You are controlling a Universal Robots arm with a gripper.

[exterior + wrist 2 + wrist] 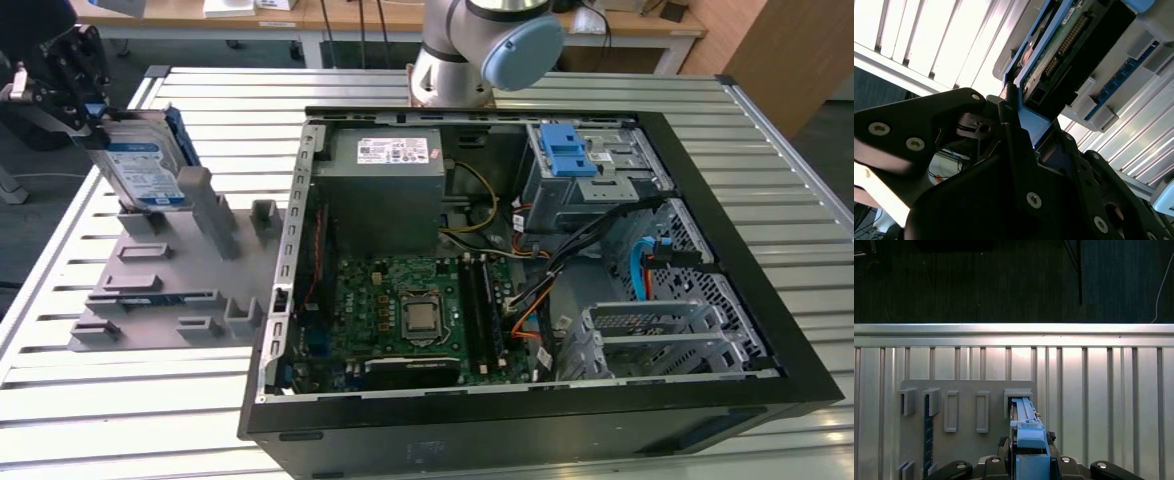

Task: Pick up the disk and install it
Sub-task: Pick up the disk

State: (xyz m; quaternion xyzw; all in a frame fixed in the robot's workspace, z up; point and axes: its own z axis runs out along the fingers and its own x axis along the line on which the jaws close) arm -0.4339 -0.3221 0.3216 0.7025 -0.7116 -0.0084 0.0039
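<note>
The flat silver disk (144,165), blue-railed, stands on end in the grey rack (174,300); the gripper (91,105) clamps its top.

Open computer case (534,432) beside grey holder plate (154,310) on slatted table (134,420)

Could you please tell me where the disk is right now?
The disk stands on edge at the exterior view's upper left, in the grey holder beside the open computer case, with the gripper closed on its upper end.
</note>
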